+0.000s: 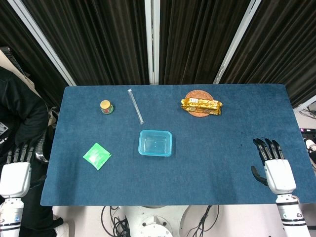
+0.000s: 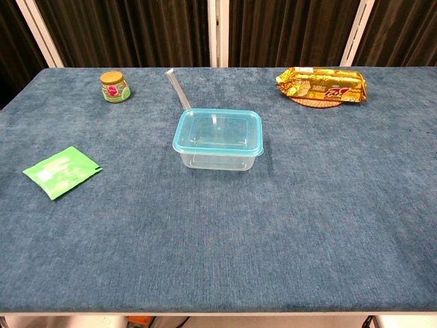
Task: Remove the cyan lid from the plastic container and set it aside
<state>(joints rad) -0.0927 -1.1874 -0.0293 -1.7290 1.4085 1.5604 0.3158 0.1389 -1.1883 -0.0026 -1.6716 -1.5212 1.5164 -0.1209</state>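
1. The robot's left hand (image 1: 16, 174), white with dark fingers, hangs beyond the left edge of the table, at the near corner. Its fingers point away from the robot and lie close side by side, and it holds nothing. Only the head view shows it.
2. The right hand (image 1: 276, 170) hovers above the near right part of the blue cloth-covered table (image 2: 287, 232). Its fingers are straight and slightly apart, the thumb stands out to the side, and the hand is empty. The chest view does not show it.
3. A flat green foil sachet (image 2: 61, 171) lies on the left side of the cloth, well apart from the other things.
4. The clear rectangular plastic container (image 2: 217, 156) stands in the middle of the table. The cyan lid (image 2: 218, 131) is on top of it and covers the whole opening. Both hands are far from it.
5. A thin transparent tube (image 2: 176, 88) lies just behind the container, slanting toward the far edge. If its near end touches the container, I cannot tell.
6. A small glass jar with a gold cap and green label (image 2: 115, 87) stands upright at the far left.
7. At the far right, a golden snack packet (image 2: 323, 83) lies on a round brown coaster (image 2: 313, 102).
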